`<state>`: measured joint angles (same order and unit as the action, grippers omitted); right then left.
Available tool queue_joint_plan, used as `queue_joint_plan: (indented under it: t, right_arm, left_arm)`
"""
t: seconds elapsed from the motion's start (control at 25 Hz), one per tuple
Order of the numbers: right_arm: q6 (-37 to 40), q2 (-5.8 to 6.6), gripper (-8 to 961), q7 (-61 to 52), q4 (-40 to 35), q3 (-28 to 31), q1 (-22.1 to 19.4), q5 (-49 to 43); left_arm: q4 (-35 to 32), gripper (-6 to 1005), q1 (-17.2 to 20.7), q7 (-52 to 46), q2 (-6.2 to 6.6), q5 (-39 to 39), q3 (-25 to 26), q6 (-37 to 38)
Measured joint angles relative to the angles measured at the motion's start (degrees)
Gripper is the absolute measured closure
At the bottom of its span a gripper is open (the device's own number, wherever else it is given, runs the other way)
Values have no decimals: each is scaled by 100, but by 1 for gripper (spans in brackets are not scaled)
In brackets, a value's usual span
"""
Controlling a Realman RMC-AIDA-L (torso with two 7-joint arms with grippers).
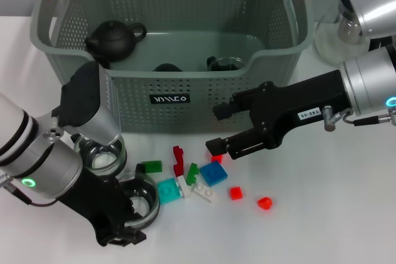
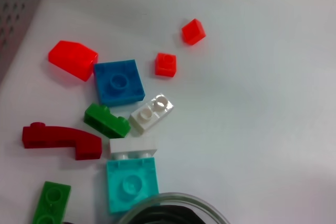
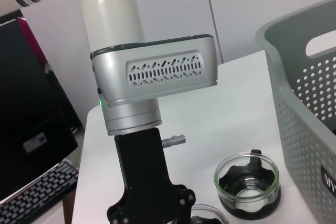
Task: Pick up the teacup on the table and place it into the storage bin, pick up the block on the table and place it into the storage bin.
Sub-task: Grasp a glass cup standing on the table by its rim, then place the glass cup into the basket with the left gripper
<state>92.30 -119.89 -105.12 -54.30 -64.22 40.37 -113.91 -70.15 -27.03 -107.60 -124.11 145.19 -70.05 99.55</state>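
**Left hand down at a glass teacup, right hand open over the blocks**

The left hand [image 1: 127, 230] is low on the white counter [image 1: 328, 214], its black fingers at the rim of a clear glass teacup with a dark base [image 1: 141, 199]; whether they grip it cannot be told. A second glass teacup [image 1: 102, 154] stands just behind that hand, near the front wall of the large grey-green perforated plastic storage bin [image 1: 179, 94]. The right hand [image 1: 218, 129] hangs with its fingers wide apart and empty, just in front of the bin. Below it lie scattered small plastic blocks: a blue square block [image 1: 213, 173], a cyan square block [image 1: 167, 190], and red, green and white pieces. A black teapot [image 1: 113, 38] sits inside the bin.
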Motion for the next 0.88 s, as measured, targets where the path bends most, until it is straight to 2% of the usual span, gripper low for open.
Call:
queue_joint_plan:
  t: [0.28, 0.48, 0.6, 0.88]
  right_arm:
    - [15, 0, 128, 0, -2, 15, -28, 0]
    - [21, 0, 129, 0, -2, 19, -32, 0]
    - [23, 1, 129, 0, -2, 19, -31, 0]
    - [115, 43, 128, 19, -2, -1, -29, 0]
  left_arm:
    - [-51, 793, 30, 3, -7, 7, -11, -2]
    - [-110, 929, 40, 21, -8, -1, -18, 35]
    - [-181, 930, 41, 25, -8, -48, 22, 199]
    - [-621, 931, 46, -58, -27, -529, 228, 1368]
